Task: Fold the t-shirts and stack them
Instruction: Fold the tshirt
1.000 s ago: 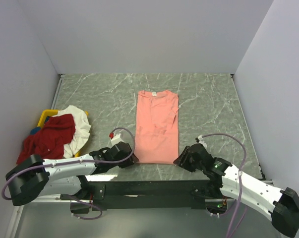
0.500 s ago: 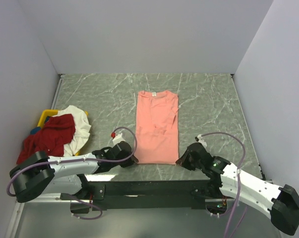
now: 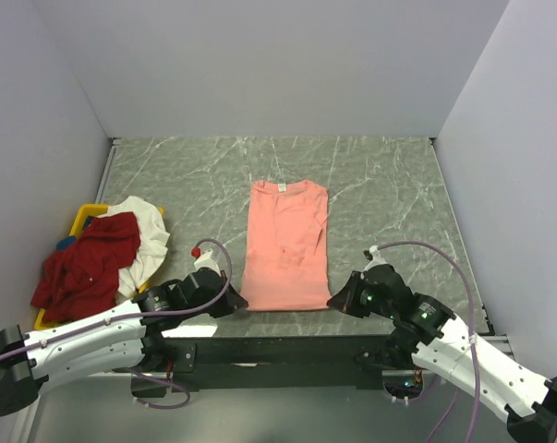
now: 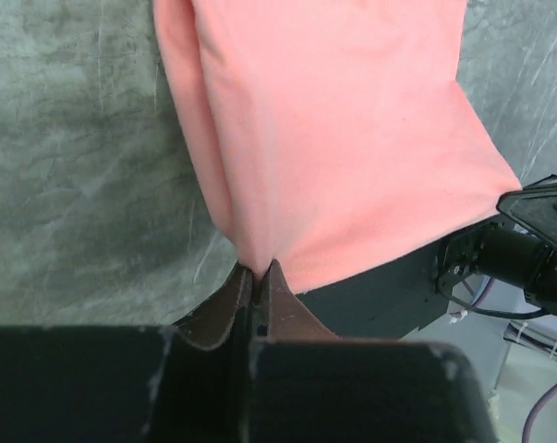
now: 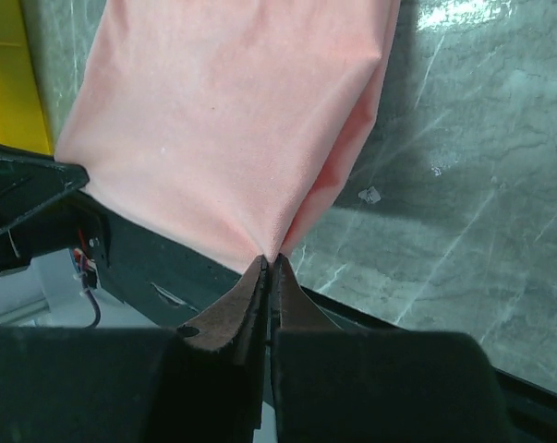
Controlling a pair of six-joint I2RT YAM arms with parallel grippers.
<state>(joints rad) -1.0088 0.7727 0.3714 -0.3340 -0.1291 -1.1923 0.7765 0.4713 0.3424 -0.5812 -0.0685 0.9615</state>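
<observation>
Marbled tabletop; wrist views alone: left gripper, right gripper clamped on salmon-pink t-shirt hem.

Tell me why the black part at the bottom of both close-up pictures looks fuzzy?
Left wrist view: the left claw sits very near the lens, so it blurs; the salmon-pink cotton t-shirt looks sharp. Right wrist view: same with the right claw. Top view: all sharp.
</observation>
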